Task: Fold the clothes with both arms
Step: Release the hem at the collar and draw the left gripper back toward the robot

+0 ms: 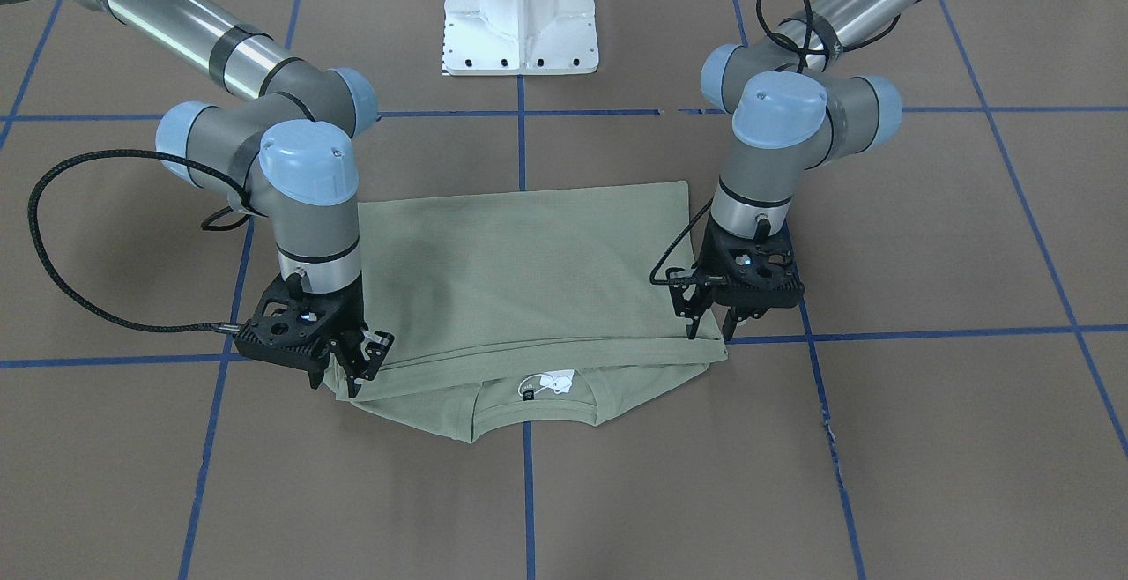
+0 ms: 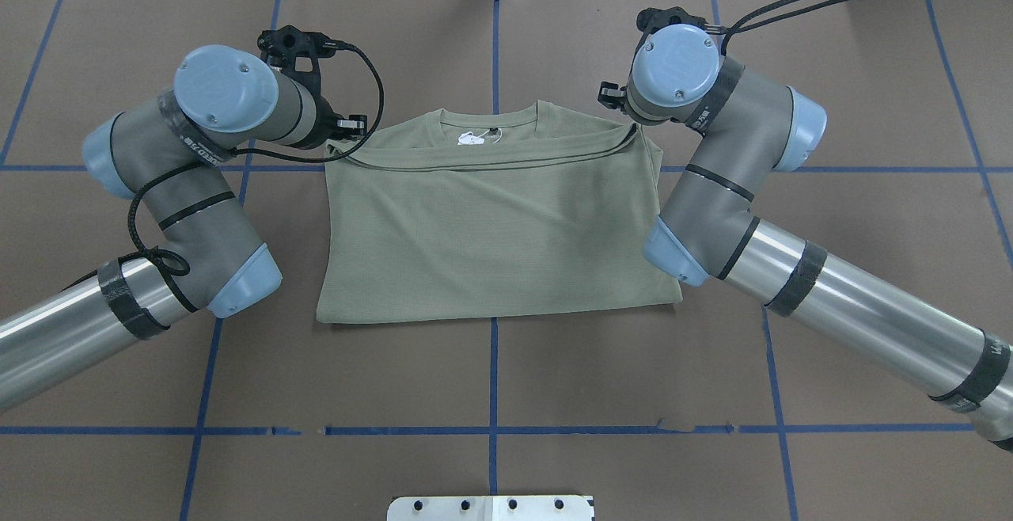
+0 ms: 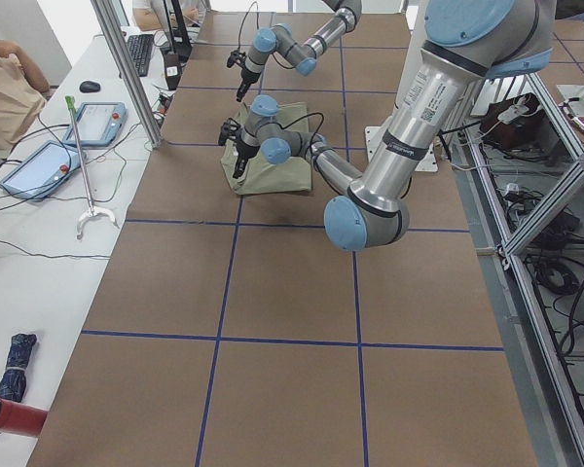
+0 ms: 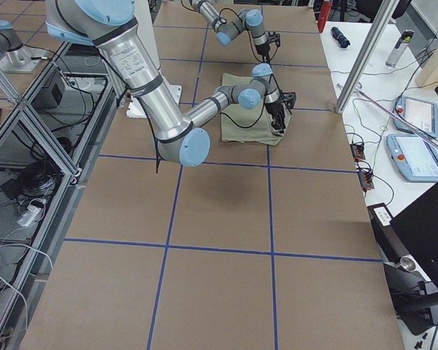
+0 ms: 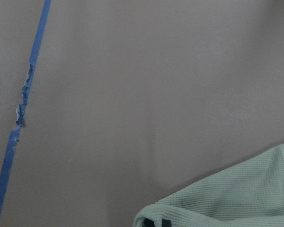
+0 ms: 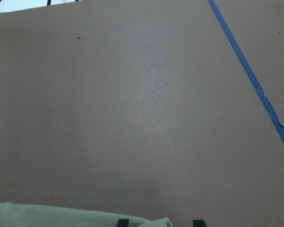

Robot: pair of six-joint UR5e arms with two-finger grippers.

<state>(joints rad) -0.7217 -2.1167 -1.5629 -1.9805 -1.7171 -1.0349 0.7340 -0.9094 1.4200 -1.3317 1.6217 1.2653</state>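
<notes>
In the front-facing view the sage-green shirt (image 1: 520, 271) is seen lying flat on the brown table (image 1: 925, 439). It is doubled over so that its hem edge is laid just short of the collar (image 1: 538, 408), where a white tag (image 1: 555, 382) is left showing. The left gripper (image 1: 712, 326) and the right gripper (image 1: 359, 368) are each set at one end of that folded-over edge — the fold's long axis runs straight between them, and neither arm is nearer. Both pairs of fingers are seen parted, with nothing pinched.

From overhead the shirt is shown as a smooth rectangle, its bulk lying from the grippers toward the robot.

In the left wrist view only a curled corner of the knit is caught. In the right wrist view two fingertips (image 6: 197, 221) are seen apart — the cloth's edge ends between them.

This fold is judged laid.
</notes>
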